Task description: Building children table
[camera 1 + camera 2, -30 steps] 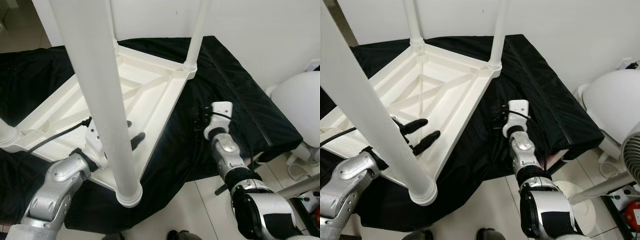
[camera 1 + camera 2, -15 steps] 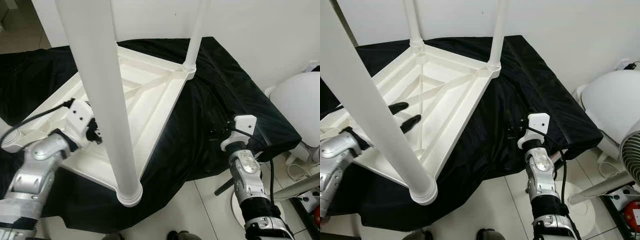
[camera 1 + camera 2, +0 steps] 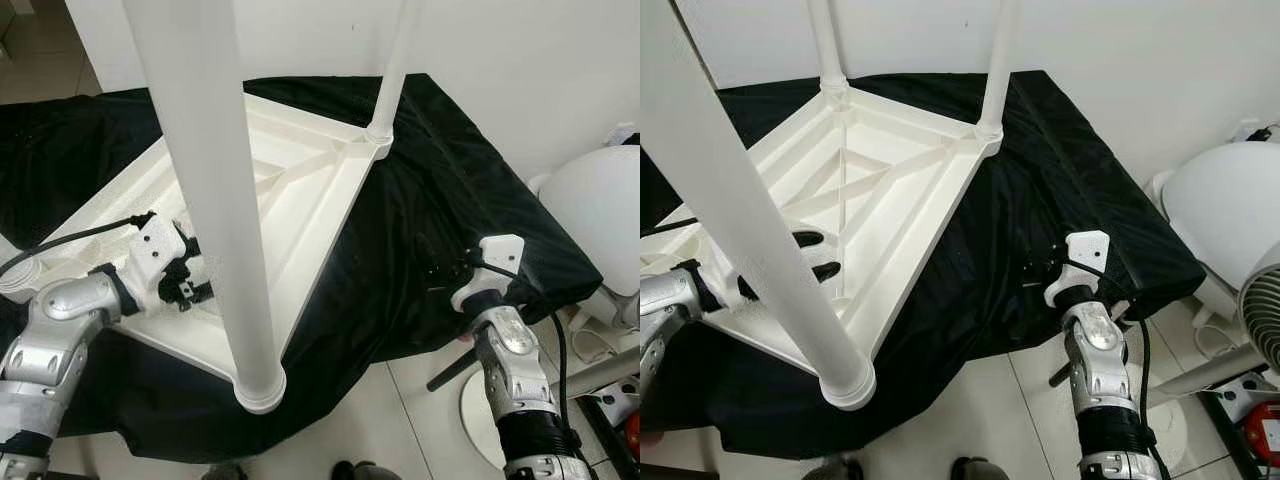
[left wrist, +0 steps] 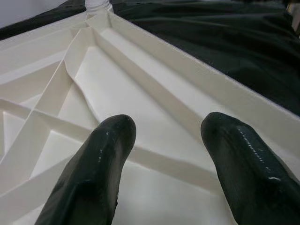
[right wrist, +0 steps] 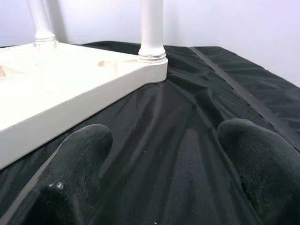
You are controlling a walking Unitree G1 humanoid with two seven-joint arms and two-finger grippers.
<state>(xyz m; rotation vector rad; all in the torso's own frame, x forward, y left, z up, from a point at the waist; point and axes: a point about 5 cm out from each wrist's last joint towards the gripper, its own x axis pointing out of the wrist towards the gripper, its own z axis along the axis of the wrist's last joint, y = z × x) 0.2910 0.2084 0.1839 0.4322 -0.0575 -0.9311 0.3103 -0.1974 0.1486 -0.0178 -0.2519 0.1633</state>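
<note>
On the black cloth [image 3: 420,190] lies the upturned table [image 3: 890,180]; left end effector [image 3: 805,255] spread over its underside, right end effector [image 5: 164,154] spread beside its edge.

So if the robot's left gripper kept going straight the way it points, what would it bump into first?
Most likely the ribbed underside of the upside-down white table. The left gripper hangs over it with open fingers aimed low along the ribs; depth is hard to judge, but a raised rib lies just ahead of the fingertips.

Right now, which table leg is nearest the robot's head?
The thick-looking leg rising from the near corner; two other legs stand at the far corners by the wall, and one at the left corner.
</note>
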